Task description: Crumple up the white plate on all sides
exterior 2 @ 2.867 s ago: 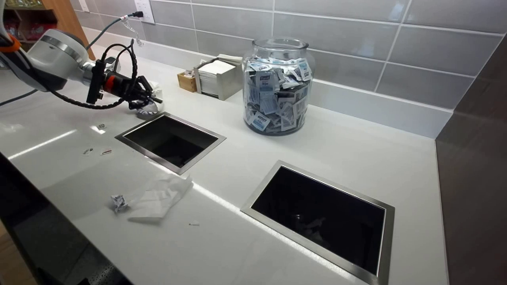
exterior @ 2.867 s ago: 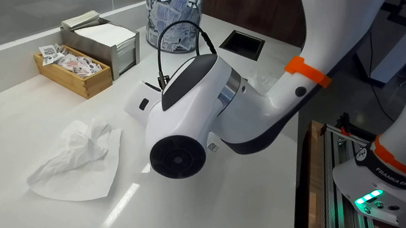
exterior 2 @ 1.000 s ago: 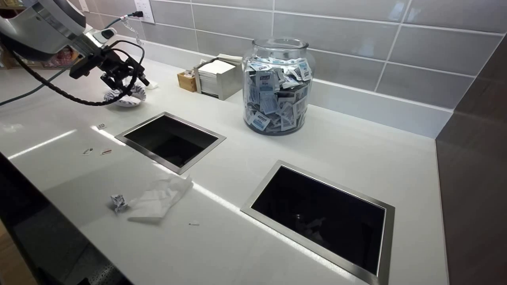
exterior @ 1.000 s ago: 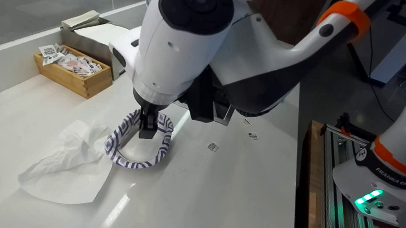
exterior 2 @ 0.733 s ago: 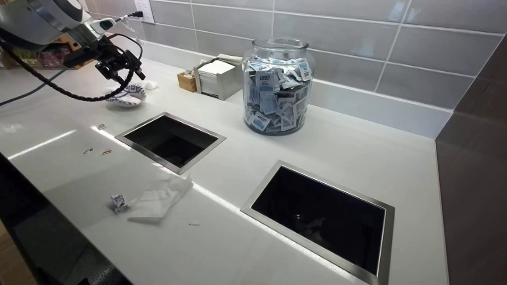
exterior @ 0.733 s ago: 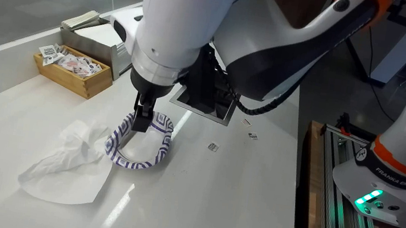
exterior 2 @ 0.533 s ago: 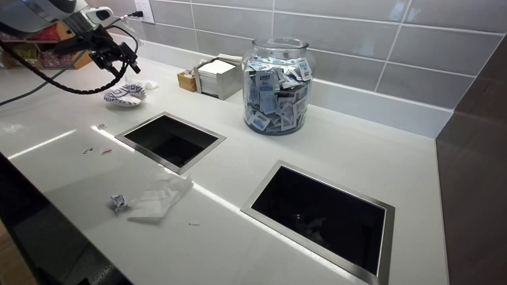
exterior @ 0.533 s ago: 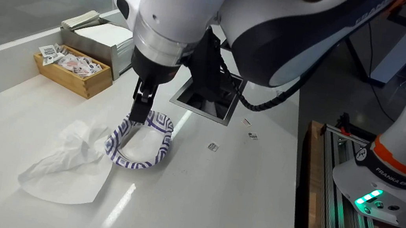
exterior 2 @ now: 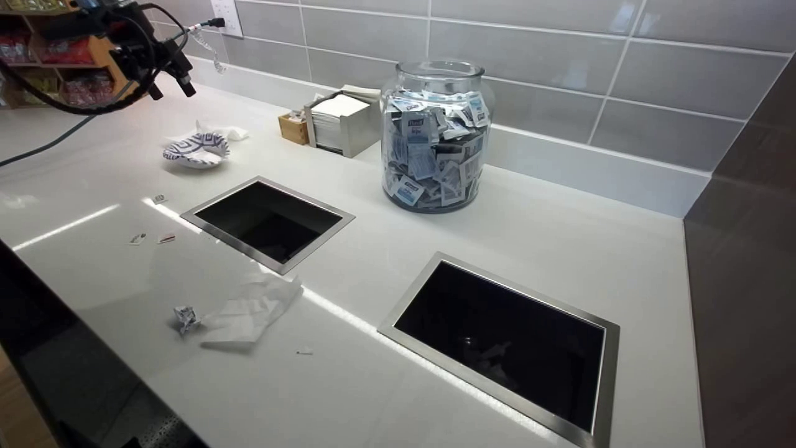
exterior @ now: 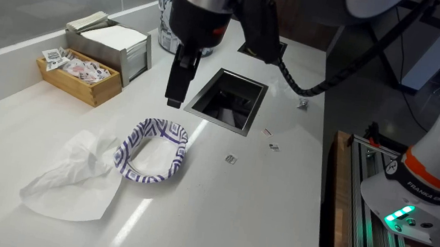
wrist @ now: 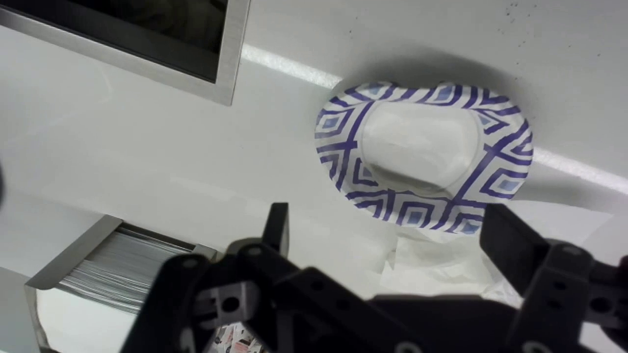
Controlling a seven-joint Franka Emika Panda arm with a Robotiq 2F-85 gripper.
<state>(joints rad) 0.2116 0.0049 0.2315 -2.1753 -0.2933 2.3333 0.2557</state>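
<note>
Plate (wrist: pixel 420 139): on the counter (exterior: pixel 240 221), between the tissue (exterior: pixel 72 191) and the near opening (exterior 2: pixel 317 244); centre white, rim (wrist: pixel 331 123) banded in dark blue and white. It is bent out of round, the rim raised unevenly and dented along one edge (the dent reads best in the wrist view).
Gripper (wrist: pixel 386 220): jaws parted wide, fingers (wrist: pixel 512 247) pointing down; it hangs in the air, well apart from the plate, in both exterior views.
Tissue: white, creased, just beside the plate; in the wrist view the rim overlaps it (whether the two touch cannot be told).
Near opening: four-sided, metal-framed, let into the counter.
Far opening (exterior 2: pixel 608 379): of the same form, dark inside, farther from the plate.
Jar (exterior 2: pixel 440 79): clear glass, filled with blue-and-white packets (exterior 2: pixel 420 130), standing near the tiled wall (exterior 2: pixel 528 37).
Holder (exterior 2: pixel 360 129): metal, bearing a stack of white napkins (exterior 2: pixel 341 106); the jar stands to one side of it, the box (exterior: pixel 64 84) to the other.
Box: wooden, heaped with small sachets (exterior: pixel 87 71).
Scraps (exterior: pixel 231 159): three small printed pieces lying apart from one another on the counter.
Ball (exterior 2: pixel 186 318): a small crumpled wad, white with dark marks, just beside the second tissue (exterior 2: pixel 249 317).
Second tissue: thin, creased, just beside the near opening.
</note>
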